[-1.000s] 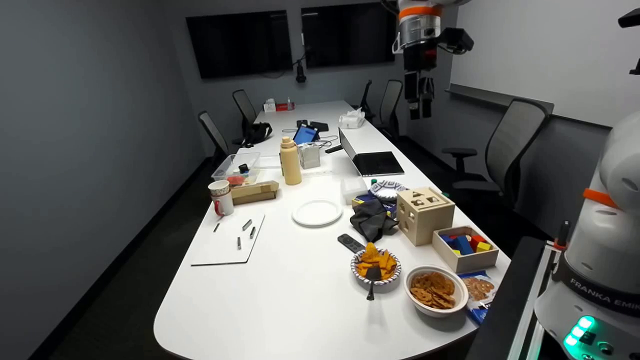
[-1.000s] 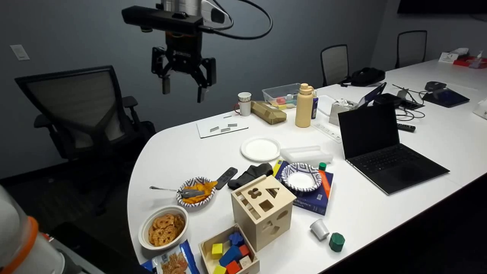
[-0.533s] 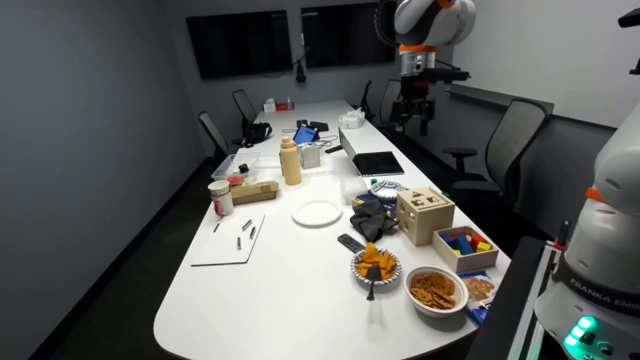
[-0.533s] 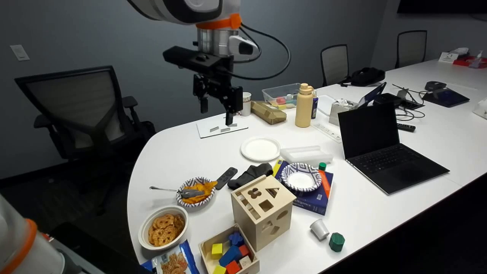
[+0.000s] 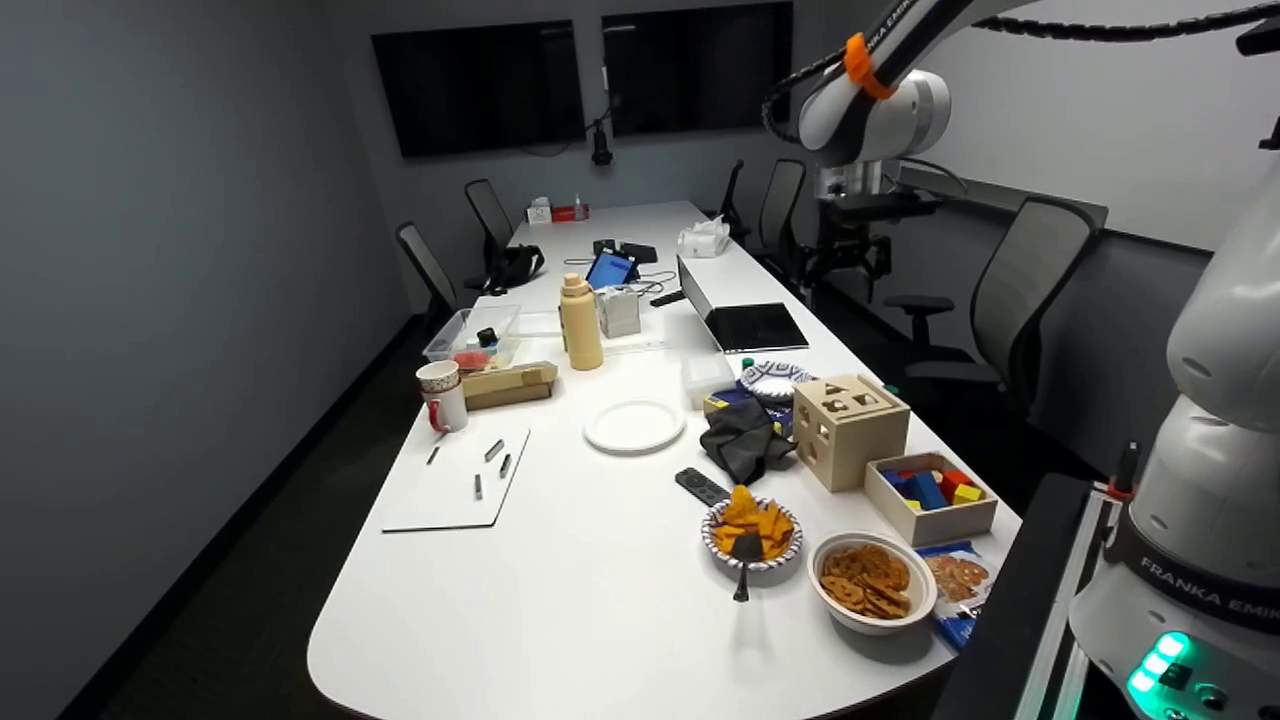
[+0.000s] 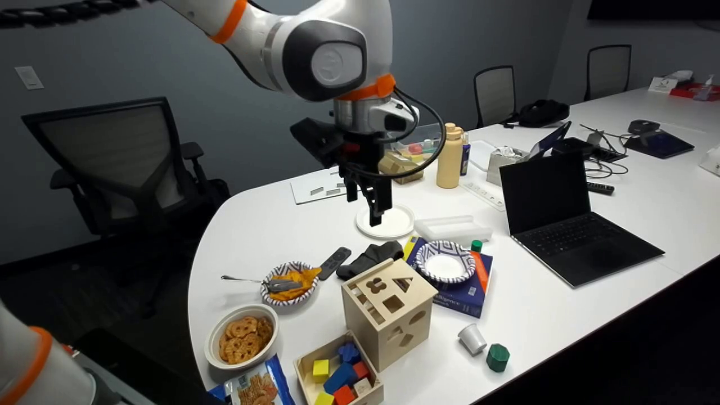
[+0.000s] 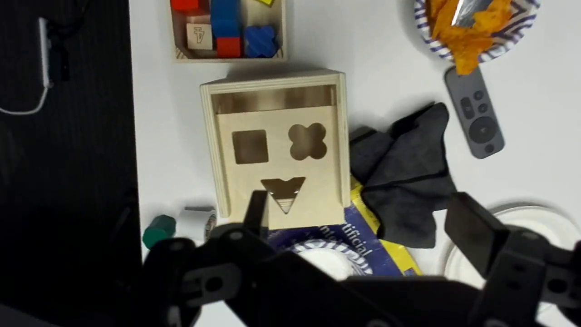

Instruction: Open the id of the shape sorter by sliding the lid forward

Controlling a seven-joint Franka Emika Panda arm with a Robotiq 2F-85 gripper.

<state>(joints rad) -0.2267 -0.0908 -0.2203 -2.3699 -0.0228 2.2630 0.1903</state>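
The shape sorter (image 6: 363, 329) stands upright on the bench (image 6: 253, 236), its lid (image 7: 278, 167) set in the top with a gap along the edge nearest the tray (image 5: 955, 522) of coloured blocks (image 6: 341, 378) just beside it. A dark cloth (image 7: 408, 172) lies near, as does a blue book (image 6: 450, 298) carrying a patterned bowl (image 6: 445, 267). Higher up, apart from the sorter, hangs the hand (image 6: 363, 207), released, its fingers (image 7: 474, 234) spread wide.

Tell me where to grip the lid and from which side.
Probably from above, since the lid lies flat: pinch its strip between the gap and square hole. Those openings should let the gripper straddle that strip; rails flank the lid's side edges.
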